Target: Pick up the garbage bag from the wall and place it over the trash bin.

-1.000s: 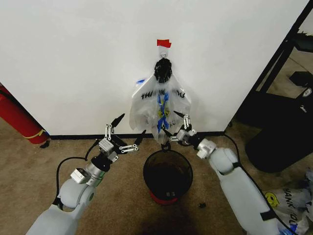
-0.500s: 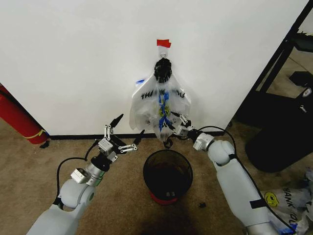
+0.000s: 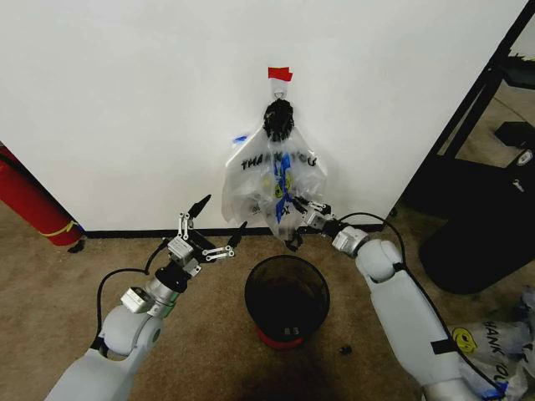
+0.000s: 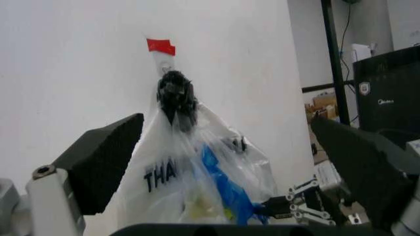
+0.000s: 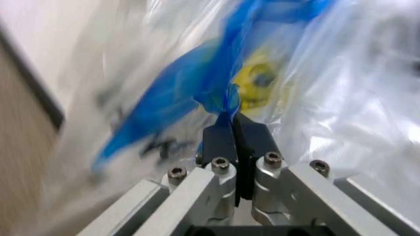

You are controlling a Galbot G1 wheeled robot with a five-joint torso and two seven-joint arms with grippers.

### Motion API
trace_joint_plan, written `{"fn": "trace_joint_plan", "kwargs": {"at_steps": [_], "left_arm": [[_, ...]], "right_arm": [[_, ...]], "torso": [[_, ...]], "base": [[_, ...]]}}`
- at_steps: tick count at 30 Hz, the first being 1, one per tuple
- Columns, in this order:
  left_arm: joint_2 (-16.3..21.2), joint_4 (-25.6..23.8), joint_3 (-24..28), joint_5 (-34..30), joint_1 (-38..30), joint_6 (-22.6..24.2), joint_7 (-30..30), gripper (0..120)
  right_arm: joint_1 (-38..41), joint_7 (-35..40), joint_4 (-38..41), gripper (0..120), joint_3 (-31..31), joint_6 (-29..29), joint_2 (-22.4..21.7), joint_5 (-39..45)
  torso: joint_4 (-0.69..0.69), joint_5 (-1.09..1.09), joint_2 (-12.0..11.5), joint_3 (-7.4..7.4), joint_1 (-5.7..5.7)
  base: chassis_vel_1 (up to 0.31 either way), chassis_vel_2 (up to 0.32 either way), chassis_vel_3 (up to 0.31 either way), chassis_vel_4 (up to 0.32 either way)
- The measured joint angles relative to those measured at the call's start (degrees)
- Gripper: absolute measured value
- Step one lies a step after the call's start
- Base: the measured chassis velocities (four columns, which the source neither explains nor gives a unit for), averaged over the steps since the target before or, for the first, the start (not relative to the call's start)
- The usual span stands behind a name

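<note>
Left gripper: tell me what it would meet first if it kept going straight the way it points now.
Probably the garbage bag. The left gripper is open and aims up toward the wall; its wrist view frames the bag between its fingers, with nothing nearer. Depth is unclear, so it might pass the bag's edge and reach the wall.

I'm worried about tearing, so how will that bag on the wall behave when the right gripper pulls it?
The bag is thin, crinkled film, so it will likely be floppy and light. The right gripper has its jaws shut on a bunched blue handle, which may stretch or slip. The black hook could snag it.
</note>
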Motion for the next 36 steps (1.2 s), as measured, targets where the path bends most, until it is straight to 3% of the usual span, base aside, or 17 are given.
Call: {"fn": "trace_joint_plan", "kwargs": {"at_steps": [3,8,15,17,22,28,31,36], "left_arm": [[-0.10,0.00,0.40,0.00,-0.25,0.12,-0.02,100],[-0.94,0.30,2.53,-0.74,-1.26,0.87,-0.03,100],[-1.73,1.88,7.62,-1.98,-5.26,1.10,0.54,100],[-1.81,2.34,9.10,-1.99,-6.68,1.38,0.55,100],[-1.91,7.40,19.36,2.12,-16.75,3.99,-4.09,100],[-2.37,16.21,24.69,12.80,-26.37,6.57,-9.72,94],[-1.90,18.56,25.71,14.41,-29.04,6.86,-10.40,90],[0.06,21.28,28.19,15.06,-32.79,7.62,-10.93,70]], "right_arm": [[-1.86,3.74,2.24,0,-1.58,-1.67,-0.88,7.47],[-6.27,9.45,7.57,0,-2.40,-1.25,-2.13,26.88],[-10.01,8.65,10.73,0,-1.52,1.89,-2.24,42.36],[-10.56,8.25,11.13,0,-1.41,2.29,-2.04,44.05],[-13.01,8.01,13.25,0,-0.18,3.12,0.52,50.19],[-14.84,9.22,14.30,0,0.08,3.49,3.60,54.75],[-15.57,9.26,14.42,0,0.33,3.80,4.59,55.10],[-17.01,8.81,14.58,0,1.01,4.63,6.32,54.42]], "torso": [[-0.02,-0.02,0.00,0.00,0.00],[-0.02,-0.01,0.00,-0.01,0.00],[-0.01,-0.01,0.00,0.00,0.00],[-0.01,0.00,0.00,0.00,0.00],[-0.03,0.00,0.01,0.00,0.00],[-0.02,-0.01,0.01,0.01,0.01],[-0.02,-0.01,0.01,0.01,0.01],[-0.01,-0.01,0.01,0.01,0.01]], "base": [[0.000,0.000,0.000,0.000],[0.000,0.000,0.000,0.000],[0.000,0.000,0.000,0.000],[0.000,0.000,0.000,0.000],[0.000,0.000,0.000,0.000],[0.000,0.000,0.000,0.000],[0.000,0.000,0.000,0.000],[0.000,0.000,0.000,0.000]]}}
